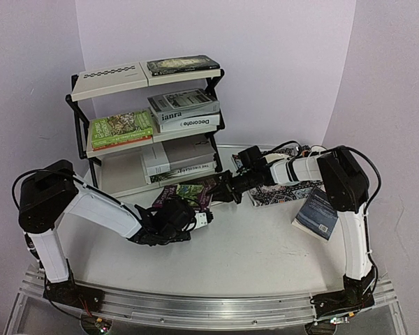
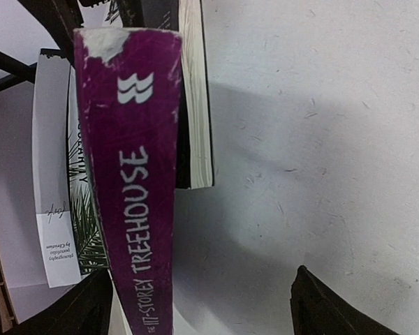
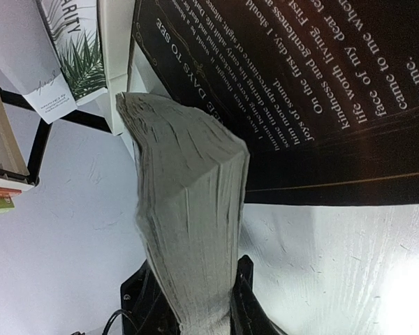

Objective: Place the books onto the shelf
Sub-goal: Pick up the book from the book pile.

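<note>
A purple-spined paperback, "The 117-Storey Treehouse" [image 2: 129, 188], stands on edge on the table in front of the shelf [image 1: 112, 82]. My right gripper [image 3: 195, 314] is shut on its grey page block [image 3: 188, 223], reaching in from the right [image 1: 222, 190]. My left gripper [image 2: 202, 310] is open at the spine side, with the spine just inside its left finger [image 2: 77, 307] and the right finger [image 2: 335, 307] well apart. A black book [image 3: 300, 91] lies flat behind the paperback. A dark blue book [image 1: 315, 213] lies by the right arm. Several books rest on the shelf tiers.
A patterned placemat [image 1: 283, 190] lies under the right forearm. On the shelf are a black book [image 1: 183, 65] on top, a green one [image 1: 122, 129], "laura" [image 1: 184, 105] and "Decorate" [image 1: 190, 123] in the middle, and a palm-leaf book [image 2: 84, 209] and grey ones [image 1: 178, 159] at the bottom.
</note>
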`<state>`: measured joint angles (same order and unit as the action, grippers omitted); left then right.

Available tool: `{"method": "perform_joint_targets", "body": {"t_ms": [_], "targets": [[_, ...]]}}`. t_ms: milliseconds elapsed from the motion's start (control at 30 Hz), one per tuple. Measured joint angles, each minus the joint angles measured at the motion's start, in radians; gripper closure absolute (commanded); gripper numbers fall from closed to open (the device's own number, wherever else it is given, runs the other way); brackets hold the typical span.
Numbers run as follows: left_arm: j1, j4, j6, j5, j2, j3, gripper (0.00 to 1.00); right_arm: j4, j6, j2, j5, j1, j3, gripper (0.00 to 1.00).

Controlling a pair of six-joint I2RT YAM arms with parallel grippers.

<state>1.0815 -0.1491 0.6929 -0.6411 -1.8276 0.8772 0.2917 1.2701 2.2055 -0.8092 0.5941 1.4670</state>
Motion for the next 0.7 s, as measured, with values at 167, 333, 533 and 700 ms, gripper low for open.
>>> {"method": "perform_joint_targets", "body": {"t_ms": [167, 333, 533, 700], "targets": [[-0.023, -0.055, 0.040, 0.003, -0.001, 0.000, 0.19, 0.000, 0.000, 0.000, -0.005, -0.001, 0.000, 1.00], [-0.046, -0.091, 0.052, 0.020, -0.002, 0.000, 0.25, -0.001, 0.000, 0.000, -0.011, -0.001, 0.000, 1.00], [-0.072, -0.114, 0.074, 0.038, -0.024, 0.010, 0.39, -0.001, 0.002, 0.000, -0.013, -0.001, 0.000, 1.00], [-0.085, -0.123, 0.095, 0.047, -0.045, 0.033, 0.55, -0.001, 0.002, 0.000, -0.014, -0.001, 0.000, 0.99]]}}
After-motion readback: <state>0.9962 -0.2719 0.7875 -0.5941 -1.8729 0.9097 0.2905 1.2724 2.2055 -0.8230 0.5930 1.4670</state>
